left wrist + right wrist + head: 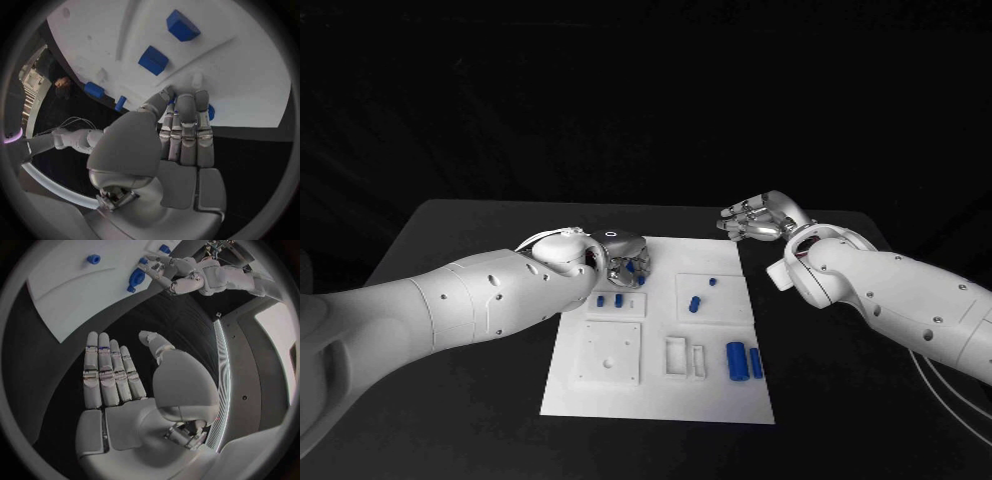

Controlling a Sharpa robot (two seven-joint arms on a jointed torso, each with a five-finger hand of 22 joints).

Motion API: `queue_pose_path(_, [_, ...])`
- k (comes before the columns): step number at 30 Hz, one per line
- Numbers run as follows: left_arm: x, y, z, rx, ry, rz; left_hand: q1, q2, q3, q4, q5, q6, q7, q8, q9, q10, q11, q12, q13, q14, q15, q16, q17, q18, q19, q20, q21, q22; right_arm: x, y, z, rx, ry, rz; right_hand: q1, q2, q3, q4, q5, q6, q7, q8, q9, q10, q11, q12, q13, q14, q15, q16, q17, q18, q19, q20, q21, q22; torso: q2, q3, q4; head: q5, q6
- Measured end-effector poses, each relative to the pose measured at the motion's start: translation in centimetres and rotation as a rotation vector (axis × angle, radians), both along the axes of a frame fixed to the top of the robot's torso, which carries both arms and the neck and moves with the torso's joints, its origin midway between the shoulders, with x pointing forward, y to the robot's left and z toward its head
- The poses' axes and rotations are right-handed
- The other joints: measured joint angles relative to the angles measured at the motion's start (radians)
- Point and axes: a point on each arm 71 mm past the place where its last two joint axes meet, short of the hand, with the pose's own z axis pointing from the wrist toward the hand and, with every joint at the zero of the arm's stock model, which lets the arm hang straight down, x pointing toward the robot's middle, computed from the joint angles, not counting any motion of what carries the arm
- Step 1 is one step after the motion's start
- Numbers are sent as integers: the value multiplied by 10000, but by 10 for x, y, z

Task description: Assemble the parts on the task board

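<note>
The left robot hand [620, 262] rests over the far left corner of the task board [718, 400], fingertips [185, 102] pressed on a small blue part [210, 112], though whether it grips it I cannot tell; the right robot hand [762, 218] hovers released, fingers straight, over the bench [473, 230] just beyond the board's far right corner; nearer the robot than the left robot hand, two short blue pegs [609, 300] stand in a recessed tray; two blue cylinders [744, 360] lie at the board's near right edge, beside the empty recesses.
</note>
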Motion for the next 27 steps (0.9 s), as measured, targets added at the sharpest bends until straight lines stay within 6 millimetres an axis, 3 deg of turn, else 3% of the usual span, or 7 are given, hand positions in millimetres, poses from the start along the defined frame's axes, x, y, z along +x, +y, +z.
queue_pose_path(5, [1,0,0,34,41,9,-39,39,9,140,-2,259,67,0,0,185,-110,-1,-11,73,-4,109,19,0,37,-36,0,-1,0,1,0,4,1,11,0,0,0,0,0,0,0,0,0,0,0,0,0,0,0,0,0,0,0,0,0,0,-5,-2,3,-2,-15])
queue_pose_path(11, [1,0,-1,69,81,16,63,274,-109,297,-3,851,96,-2,-7,814,-167,-1,-15,235,49,224,70,-1,112,-33,52,-1,0,1,0,6,4,16,0,0,0,0,25,1,0,0,0,0,0,0,1,0,0,0,1,-1,0,0,0,0,-9,-6,4,-6,-35])
queue_pose_path(13, [1,1,-1,72,91,27,148,455,-148,334,6,1004,107,-44,-17,997,-179,-1,-6,235,49,223,70,-1,112,-33,83,-1,0,1,0,7,6,20,0,0,0,0,40,1,0,0,0,0,0,0,1,0,0,0,1,-1,-22,21,0,1,-11,-7,4,-7,-39])
queue_pose_path(27, [2,4,-1,-16,52,148,229,725,-140,215,-6,1322,71,-40,-14,1284,-250,-1,-10,381,10,339,135,-2,148,-69,428,6,1,2,-1,16,18,39,1,-1,31,-31,40,1,0,0,0,0,0,0,1,0,0,0,2,0,-36,36,0,1,-16,-6,5,-12,-19])
